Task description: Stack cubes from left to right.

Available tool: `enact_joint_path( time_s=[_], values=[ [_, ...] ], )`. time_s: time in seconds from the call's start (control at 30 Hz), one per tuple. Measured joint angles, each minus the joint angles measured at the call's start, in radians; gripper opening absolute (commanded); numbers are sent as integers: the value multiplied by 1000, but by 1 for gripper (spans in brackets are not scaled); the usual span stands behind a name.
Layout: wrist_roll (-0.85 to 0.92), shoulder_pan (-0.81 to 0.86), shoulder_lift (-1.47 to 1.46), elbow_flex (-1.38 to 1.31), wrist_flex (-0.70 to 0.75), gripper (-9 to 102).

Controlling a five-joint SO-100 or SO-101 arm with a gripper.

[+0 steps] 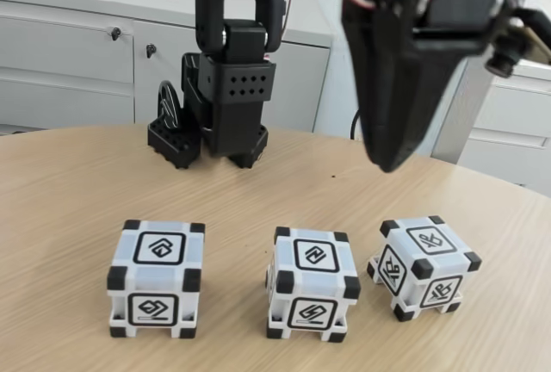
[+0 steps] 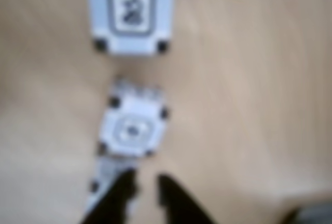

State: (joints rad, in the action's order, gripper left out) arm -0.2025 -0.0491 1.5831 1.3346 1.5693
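Jaws slightly parted (holding nothing), gripper hangs tip-down from the raised arm above the right cube.

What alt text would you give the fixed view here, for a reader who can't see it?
Three alike white cubes with black corners sit unstacked in a row on a wooden table: the left cube, the middle cube and the right cube, which is turned at an angle. The black gripper hangs above and behind the right cube, holding nothing.
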Motion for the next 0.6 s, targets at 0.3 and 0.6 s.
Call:
enact_joint_path(
  time_s=[0.3,0.6],
  values=[
    [-94,-167,-6,0,0,3],
    [-278,-249,-12,0,-2,9]
  ],
)
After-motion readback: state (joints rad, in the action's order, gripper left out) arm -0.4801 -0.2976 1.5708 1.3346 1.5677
